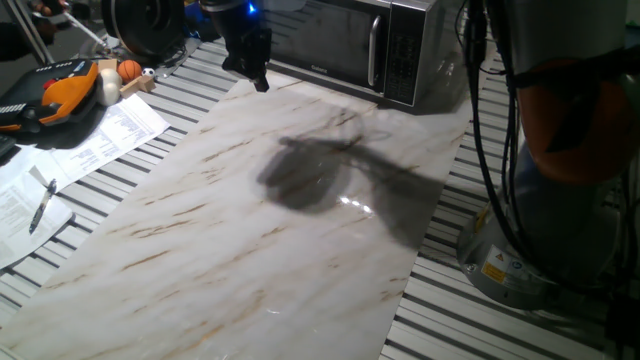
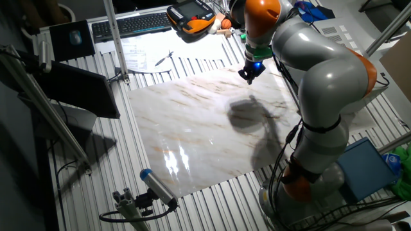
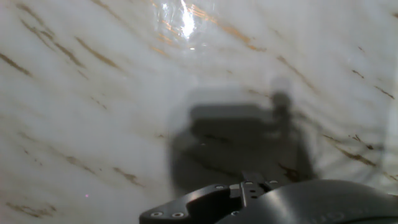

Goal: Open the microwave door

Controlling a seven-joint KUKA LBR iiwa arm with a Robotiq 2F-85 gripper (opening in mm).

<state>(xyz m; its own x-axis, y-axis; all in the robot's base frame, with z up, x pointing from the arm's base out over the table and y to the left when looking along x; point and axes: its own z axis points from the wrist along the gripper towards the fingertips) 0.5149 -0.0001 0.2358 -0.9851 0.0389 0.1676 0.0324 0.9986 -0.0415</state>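
My fingers (image 1: 258, 78) hang low over the marble worktop (image 1: 250, 230), pointing down at bare stone, holding nothing; they are shut, and the hand view shows only my own shadow on the slab. Just behind me and off to my right stands the microwave (image 1: 420, 25), its door (image 1: 320, 35) shut, the vertical bar handle (image 1: 375, 50) at the door's far edge beside the keypad (image 1: 402, 55). As I judge it, the approach is still to be made: I should travel right along the front, turn to face the glass, spread wide enough to straddle the bar, close at mid-height, then pull in an arc about the hinge side, not straight back, so the oven does not slide.
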